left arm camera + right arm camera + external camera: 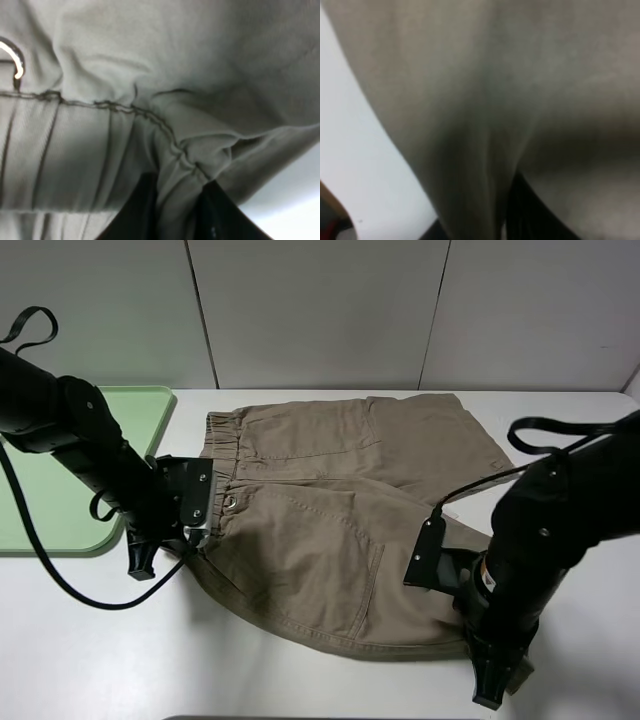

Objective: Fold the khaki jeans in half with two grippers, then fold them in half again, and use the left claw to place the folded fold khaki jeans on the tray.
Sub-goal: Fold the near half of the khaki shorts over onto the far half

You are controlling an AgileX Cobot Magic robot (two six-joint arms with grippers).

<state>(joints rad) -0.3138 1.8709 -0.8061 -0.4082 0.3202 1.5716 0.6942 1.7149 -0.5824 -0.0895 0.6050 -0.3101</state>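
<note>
Fabric state: the khaki jeans point(330, 520) lie on the white worktop point(90, 660), spread from its middle toward the right edge. The far half lies flat. The near half is raised and partly drawn over it, casting a shadow on the worktop along the near edge.

Left claw point(190, 540): closed narrowly on the khaki jeans at the near end of the gathered waistband point(222, 425). In the left wrist view, a bunched fold of waistband seam runs down between the two dark fingers point(135, 215). The button point(230, 502) sits some way from this grip point.

Right gripper point(478, 645): positioned at the leg hem near the right near corner of the worktop. The right wrist view is blurred, but a ridge of cloth passes between the dark fingers point(525, 215), so the pincer is clamped on the fabric.

Tray point(60, 520): pale green, at the left edge of the worktop. It is apart from the khaki jeans, with the left arm between them.
</note>
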